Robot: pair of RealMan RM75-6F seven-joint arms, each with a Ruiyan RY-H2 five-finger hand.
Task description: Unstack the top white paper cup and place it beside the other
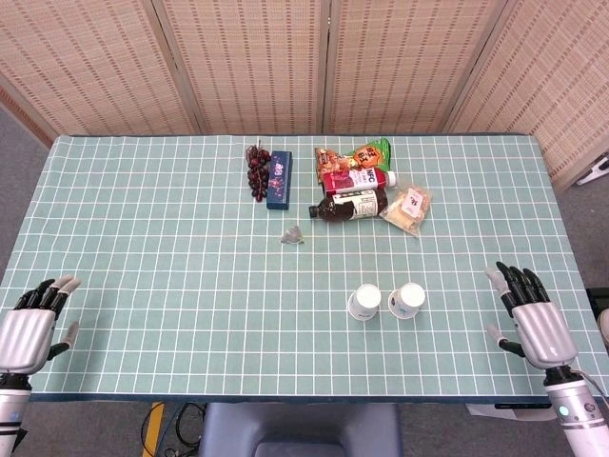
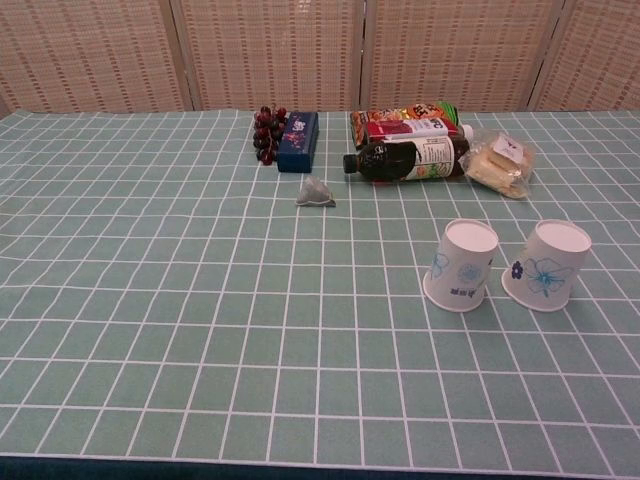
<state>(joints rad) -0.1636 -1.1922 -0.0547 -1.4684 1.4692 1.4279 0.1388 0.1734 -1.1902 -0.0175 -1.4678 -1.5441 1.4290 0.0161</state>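
Observation:
Two white paper cups with blue flower prints stand apart, side by side, mouths down on the green checked table. One cup (image 1: pixel 363 303) (image 2: pixel 461 265) is on the left, the other cup (image 1: pixel 409 300) (image 2: pixel 547 265) just to its right. My right hand (image 1: pixel 531 321) is open near the table's front right edge, well away from the cups, holding nothing. At the front left corner my left hand (image 1: pixel 29 328) is open and empty as well. Neither hand shows in the chest view.
At the back middle lie a bunch of dark grapes (image 1: pixel 257 169), a blue box (image 1: pixel 279 178), a dark bottle (image 1: pixel 350 205), a red-labelled bottle (image 1: pixel 358 178), snack packets (image 1: pixel 366 152) and a wrapped sandwich (image 1: pixel 406 208). A small grey crumpled piece (image 1: pixel 293 234) lies mid-table.

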